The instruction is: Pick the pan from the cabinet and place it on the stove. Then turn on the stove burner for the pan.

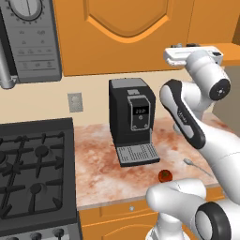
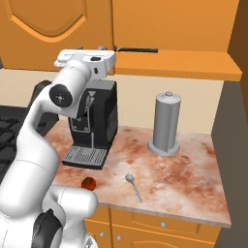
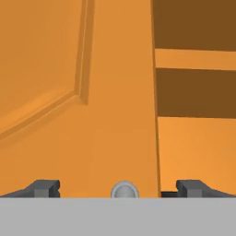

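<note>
- The hand (image 3: 118, 189) is seen in the hand view with its two dark fingertips (image 3: 46, 188) spread wide apart and nothing between them; a small round silver knob (image 3: 125, 190) sits midway in the gap, just ahead.
- That knob belongs to a closed arched-panel door of the orange wall cabinet (image 3: 55, 83). To the right of the door's edge the cabinet stands open, with shelves (image 3: 196, 59) visible inside.
- In the right base view a long thin black handle (image 2: 138, 49) projects from the open compartment, just beside the white wrist; it is judged to be the handle of the pan, whose round body is hidden behind the arm.
- The stove (image 1: 33, 173) lies low at the left of the left base view, well apart from the cabinet, its grates bare.
- The step in hand is judged to be the reach for the pan, which has not yet been grasped.
- For a good grasp, the hand is better aimed right of the door edge, into the open compartment, and aligned across the thin handle so that the fingers close squarely on it.
- The door edge should be kept clear during the approach.
- On the surface (image 2: 193, 164) below stand a black coffee machine (image 1: 131, 117), a grey canister (image 2: 166, 123), a spoon (image 2: 132, 185) and a small red fruit (image 2: 88, 183); a high carry path over these is advised.
</note>
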Motion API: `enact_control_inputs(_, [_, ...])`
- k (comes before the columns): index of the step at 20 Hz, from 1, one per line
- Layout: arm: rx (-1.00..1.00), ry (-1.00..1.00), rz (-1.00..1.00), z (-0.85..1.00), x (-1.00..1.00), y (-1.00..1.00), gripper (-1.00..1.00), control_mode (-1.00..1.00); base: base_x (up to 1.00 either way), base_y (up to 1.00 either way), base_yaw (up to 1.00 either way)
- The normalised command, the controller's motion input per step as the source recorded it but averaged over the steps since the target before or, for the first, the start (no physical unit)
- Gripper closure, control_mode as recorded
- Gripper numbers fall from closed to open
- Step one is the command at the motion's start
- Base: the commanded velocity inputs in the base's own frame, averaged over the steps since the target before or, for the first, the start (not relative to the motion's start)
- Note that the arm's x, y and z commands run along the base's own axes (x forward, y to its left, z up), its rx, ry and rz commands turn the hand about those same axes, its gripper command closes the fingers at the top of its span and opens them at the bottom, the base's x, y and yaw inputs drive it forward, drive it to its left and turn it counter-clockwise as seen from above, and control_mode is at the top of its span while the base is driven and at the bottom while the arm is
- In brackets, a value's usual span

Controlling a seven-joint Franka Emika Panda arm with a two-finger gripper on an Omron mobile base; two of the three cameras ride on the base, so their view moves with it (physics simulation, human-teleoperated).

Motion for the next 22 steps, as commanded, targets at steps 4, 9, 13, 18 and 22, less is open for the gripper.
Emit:
enact_control_inputs(4, [-0.03, -0.06, 0.00, -0.09, 0.09, 0.00, -1.00, -1.00, 0.00, 0.00, 0.00])
enact_control_inputs(9, [-0.04, -0.04, 0.00, -0.10, 0.08, 0.00, -1.00, -1.00, 0.00, 0.00, 0.00])
enact_control_inputs(13, [-0.03, -0.03, 0.00, -0.07, 0.10, 0.00, -1.00, -1.00, 0.00, 0.00, 0.00])
enact_control_inputs(18, [-0.03, -0.01, 0.00, -0.03, 0.18, 0.00, -1.00, -1.00, 0.00, 0.00, 0.00])
enact_control_inputs(22, [-0.03, 0.00, 0.00, -0.02, 0.23, 0.00, -1.00, -1.00, 0.00, 0.00, 0.00])
